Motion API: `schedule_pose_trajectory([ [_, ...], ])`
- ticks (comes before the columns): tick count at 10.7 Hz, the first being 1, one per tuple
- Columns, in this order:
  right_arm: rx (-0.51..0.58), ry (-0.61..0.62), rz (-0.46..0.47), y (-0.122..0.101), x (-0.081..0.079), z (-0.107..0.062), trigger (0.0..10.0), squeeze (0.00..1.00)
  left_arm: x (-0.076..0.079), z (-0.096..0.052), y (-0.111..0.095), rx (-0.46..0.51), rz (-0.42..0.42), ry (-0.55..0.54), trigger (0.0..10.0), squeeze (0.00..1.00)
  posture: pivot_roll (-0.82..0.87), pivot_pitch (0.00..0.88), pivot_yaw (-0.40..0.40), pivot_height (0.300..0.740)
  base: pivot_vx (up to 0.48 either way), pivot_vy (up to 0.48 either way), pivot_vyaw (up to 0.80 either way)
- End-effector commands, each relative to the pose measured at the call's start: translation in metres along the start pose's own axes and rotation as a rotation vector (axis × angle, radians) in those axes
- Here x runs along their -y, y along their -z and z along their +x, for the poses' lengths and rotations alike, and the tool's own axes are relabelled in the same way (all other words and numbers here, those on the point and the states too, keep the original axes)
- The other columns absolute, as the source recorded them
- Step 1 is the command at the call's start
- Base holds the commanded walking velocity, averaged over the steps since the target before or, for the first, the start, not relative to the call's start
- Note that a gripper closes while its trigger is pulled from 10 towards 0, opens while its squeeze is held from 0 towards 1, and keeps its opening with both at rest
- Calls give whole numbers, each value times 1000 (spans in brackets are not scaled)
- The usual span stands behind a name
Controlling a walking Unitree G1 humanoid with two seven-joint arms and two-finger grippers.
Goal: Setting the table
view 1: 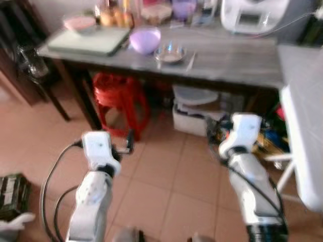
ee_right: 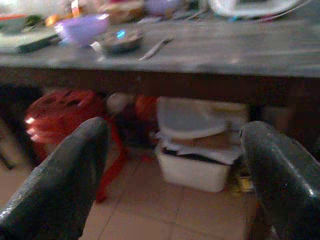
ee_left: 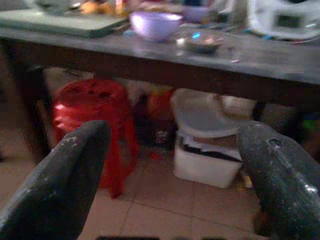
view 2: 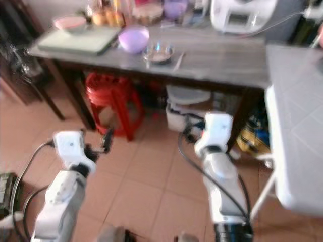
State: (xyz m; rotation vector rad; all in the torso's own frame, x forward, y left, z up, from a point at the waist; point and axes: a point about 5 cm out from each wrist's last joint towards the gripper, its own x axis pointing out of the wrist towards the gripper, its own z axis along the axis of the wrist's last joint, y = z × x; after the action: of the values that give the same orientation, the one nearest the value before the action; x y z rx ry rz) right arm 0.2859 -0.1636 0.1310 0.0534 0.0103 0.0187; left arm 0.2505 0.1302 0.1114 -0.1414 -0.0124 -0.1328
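While blurred from camera motion, both eye views framed on grey table (view 1: 227,60), taken as landmark.

On table, toward its left half: purple bowl (view 1: 145,39); small metal dish (view 1: 170,54) just right of bowl, near front edge; thin utensil (view 1: 190,61), kind not resolvable, just right of dish. Pale green tray (view 1: 91,40) left of bowl, flat on table. Pink bowl (view 1: 79,23) behind tray, near table's back left corner. Row of jars and containers along back edge, too blurred to identify. White appliance (view 1: 252,14) at back right of table.

Under table: red plastic stool (view 1: 118,96) beneath bowl end; white lidded bin (view 1: 194,108) right of stool, below table's middle.

White surface (view 1: 303,131) butting against table's right end, running toward camera.

Left pincer (ee_left: 170,170): raised in front of table, higher than its top, on stool side; fingers spread wide, nothing between them. Stool and bin visible through gap in left wrist view.

Right pincer (ee_right: 175,170): raised in front of table, higher than its top, facing bin; fingers spread wide, nothing held. Purple bowl, metal dish and utensil visible on tabletop above gap in right wrist view.

Both pincers well apart from table items. Tiled floor (view 1: 171,186) below both arms.
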Motion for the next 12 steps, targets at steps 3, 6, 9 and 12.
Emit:
schedule_pose_trajectory([
  [3, 21, 13, -3, -5, -3, 3, 10000, 0, 0, -1, -4, 19, -7, 23, 10000, 0, -33, 110, 34, 740, 0, -145, 0],
  [6, 16, 1, 11, -5, -5, 5, 10000, 0, 2, -2, -5, 19, -24, 34, 10000, 0, -30, 117, 34, 740, 0, -431, -779],
  [9, 34, -10, -7, -9, -5, 7, 10000, 0, 4, -1, -6, 21, -27, 48, 10000, 0, -34, 122, 36, 740, 0, -469, 0],
  [12, 17, 28, -22, -7, -8, 10, 10000, 0, 6, 1, -6, 22, -29, 51, 10000, 0, -41, 126, 38, 740, 0, -472, 0],
])
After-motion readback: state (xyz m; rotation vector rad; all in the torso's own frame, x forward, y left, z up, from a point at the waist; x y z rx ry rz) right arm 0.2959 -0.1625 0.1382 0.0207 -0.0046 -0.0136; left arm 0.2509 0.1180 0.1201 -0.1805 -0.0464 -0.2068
